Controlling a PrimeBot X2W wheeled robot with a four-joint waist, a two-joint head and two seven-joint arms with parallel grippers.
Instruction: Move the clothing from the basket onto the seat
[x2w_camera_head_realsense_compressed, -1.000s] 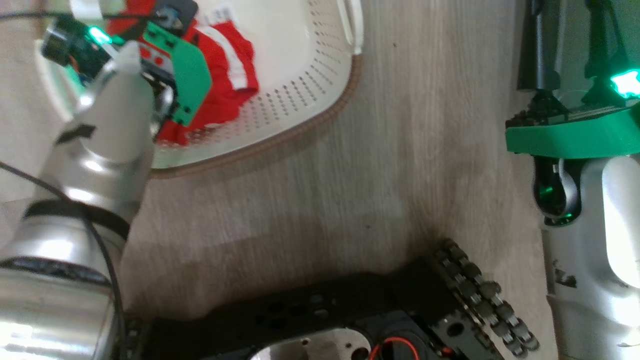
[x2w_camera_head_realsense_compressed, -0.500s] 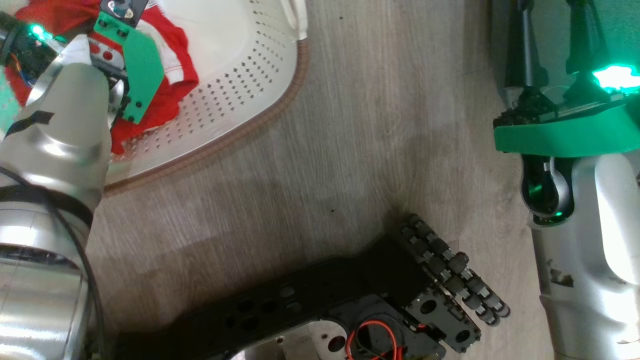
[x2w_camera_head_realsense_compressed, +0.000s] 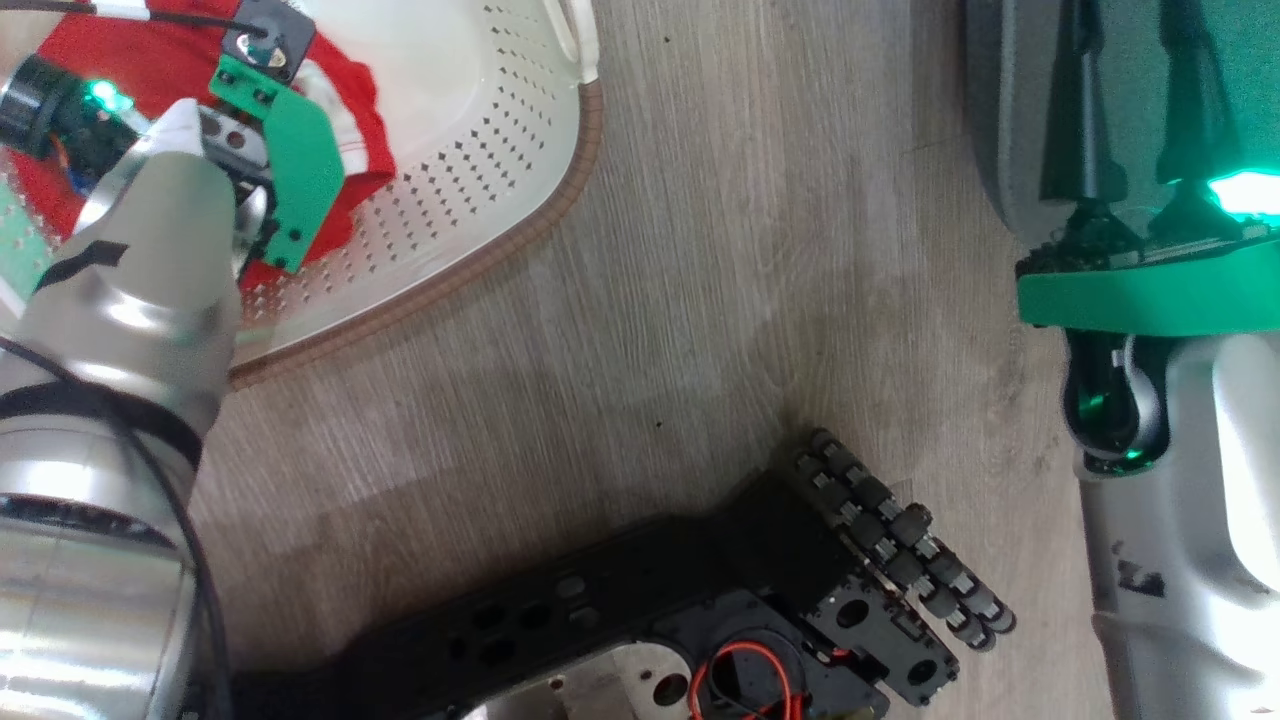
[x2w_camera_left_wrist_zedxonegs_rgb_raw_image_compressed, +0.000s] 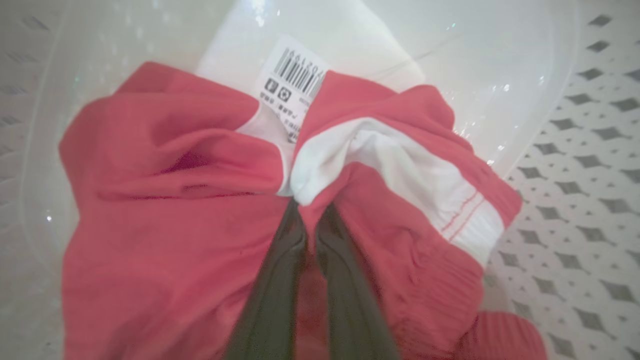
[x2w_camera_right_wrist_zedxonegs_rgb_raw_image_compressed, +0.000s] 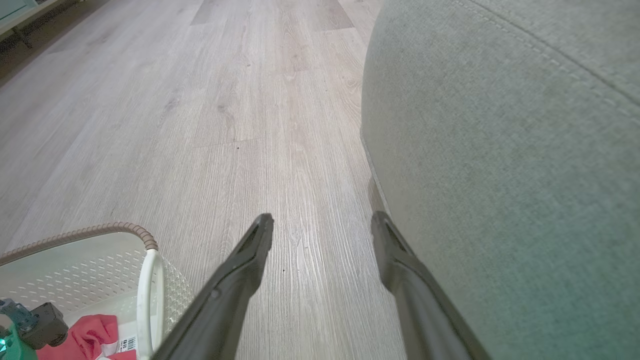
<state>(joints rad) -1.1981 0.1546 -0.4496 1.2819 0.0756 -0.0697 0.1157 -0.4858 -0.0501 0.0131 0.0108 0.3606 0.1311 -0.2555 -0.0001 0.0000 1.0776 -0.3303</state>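
One cream basket (x2w_camera_head_realsense_compressed: 520, 215) sits on the wood floor (x2w_camera_head_realsense_compressed: 700, 250) at the left of the head view, its perforated wall sloping up to a brown rim. Inside it lies the clothing (x2w_camera_head_realsense_compressed: 150, 50), bright red cloth with a white panel, bunched against the basket's pale bottom. In the left wrist view the clothing (x2w_camera_left_wrist_zedxonegs_rgb_raw_image_compressed: 165, 200) partly covers a barcode label (x2w_camera_left_wrist_zedxonegs_rgb_raw_image_compressed: 295, 80) stuck to the basket (x2w_camera_left_wrist_zedxonegs_rgb_raw_image_compressed: 575, 150) floor. The left jaws reach down into the basket and are nearly together, the two dark fingers (x2w_camera_left_wrist_zedxonegs_rgb_raw_image_compressed: 272, 300) pinching a fold of red cloth between them, their tips buried under the white panel. Further right, the robot's black wheeled base (x2w_camera_head_realsense_compressed: 600, 620) stands on bare floor. At the far right is the grey-green seat (x2w_camera_head_realsense_compressed: 1000, 150), well apart from the basket. The right jaws stand wide apart, gripping nothing, their fingers (x2w_camera_right_wrist_zedxonegs_rgb_raw_image_compressed: 235, 280) over the floor just beside the seat (x2w_camera_right_wrist_zedxonegs_rgb_raw_image_compressed: 500, 150). The basket's white handle (x2w_camera_right_wrist_zedxonegs_rgb_raw_image_compressed: 147, 300) shows at the lower left of the right wrist view.
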